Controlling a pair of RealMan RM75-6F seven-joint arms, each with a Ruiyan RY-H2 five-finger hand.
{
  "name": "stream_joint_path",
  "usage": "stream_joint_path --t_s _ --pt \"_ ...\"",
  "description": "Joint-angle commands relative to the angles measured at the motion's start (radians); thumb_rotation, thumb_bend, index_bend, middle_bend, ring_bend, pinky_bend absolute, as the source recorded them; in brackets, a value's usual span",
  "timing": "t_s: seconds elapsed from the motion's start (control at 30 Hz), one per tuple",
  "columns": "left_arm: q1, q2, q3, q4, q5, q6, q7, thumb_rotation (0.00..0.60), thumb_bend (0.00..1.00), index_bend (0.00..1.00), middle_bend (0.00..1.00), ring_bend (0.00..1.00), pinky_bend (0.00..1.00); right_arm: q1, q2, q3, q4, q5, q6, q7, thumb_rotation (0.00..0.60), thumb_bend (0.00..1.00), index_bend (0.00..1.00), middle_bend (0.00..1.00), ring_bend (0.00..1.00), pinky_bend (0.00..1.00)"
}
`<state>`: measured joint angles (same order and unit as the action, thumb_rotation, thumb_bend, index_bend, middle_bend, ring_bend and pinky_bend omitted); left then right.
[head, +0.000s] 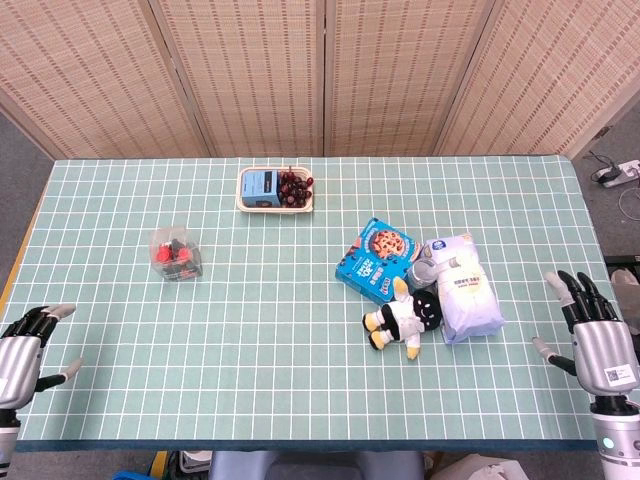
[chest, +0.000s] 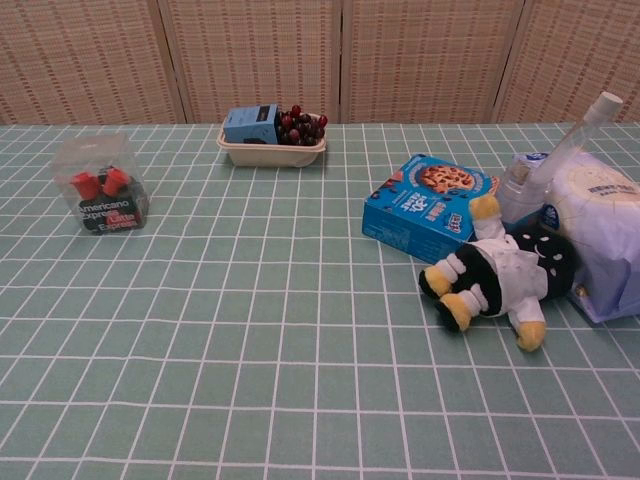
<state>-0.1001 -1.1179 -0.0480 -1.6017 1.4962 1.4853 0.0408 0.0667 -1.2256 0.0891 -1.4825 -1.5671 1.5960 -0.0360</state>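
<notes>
In the head view my left hand (head: 28, 345) hovers at the table's near left corner, fingers spread, holding nothing. My right hand (head: 592, 330) is at the near right edge, fingers spread and empty; the white bag (head: 465, 287) lies nearest to it. Beside the bag are a plush toy (head: 403, 320) in black, white and yellow and a blue cookie box (head: 378, 259). The chest view shows the plush toy (chest: 500, 275), the cookie box (chest: 425, 205) and the bag (chest: 605, 235), but neither hand.
A beige tray (head: 277, 205) at the back centre holds a small blue box (head: 263, 186) and dark red grapes (head: 295, 187). A clear cube (head: 175, 254) with red and black contents stands left of centre. A plastic bottle (chest: 560, 160) leans by the bag.
</notes>
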Motion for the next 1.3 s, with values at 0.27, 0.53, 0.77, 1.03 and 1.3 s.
stream_joint_path --t_s 0.27,0.53,0.77,1.03,1.3 --pt "0.0 0.003 0.001 -0.006 0.001 0.001 -0.01 0.6 0.17 0.29 0.25 0.18 0.29 0.015 -0.004 0.002 0.008 -0.029 0.008 0.05 0.6 0.1 0.25 0.38 0.28 0.49" --pt "0.002 0.012 0.004 -0.011 0.01 0.006 -0.032 0.6 0.17 0.29 0.25 0.18 0.44 0.064 -0.018 0.048 -0.029 -0.033 -0.002 0.019 0.6 0.12 0.3 0.68 0.69 0.82" --pt "0.003 0.018 0.006 -0.018 0.015 0.009 -0.038 0.6 0.17 0.29 0.25 0.19 0.47 0.12 -0.008 0.1 -0.112 0.018 -0.063 0.071 0.6 0.12 0.37 1.0 1.0 1.0" --pt "0.004 0.024 0.005 -0.019 0.016 0.009 -0.052 0.6 0.17 0.29 0.25 0.19 0.47 0.167 -0.047 0.133 -0.115 0.118 -0.157 0.183 0.6 0.12 0.39 1.0 1.0 1.0" --pt "0.005 0.029 0.006 -0.023 0.02 0.014 -0.061 0.6 0.17 0.29 0.25 0.19 0.47 0.197 -0.118 0.152 -0.033 0.179 -0.198 0.23 0.6 0.12 0.4 1.0 1.0 1.0"
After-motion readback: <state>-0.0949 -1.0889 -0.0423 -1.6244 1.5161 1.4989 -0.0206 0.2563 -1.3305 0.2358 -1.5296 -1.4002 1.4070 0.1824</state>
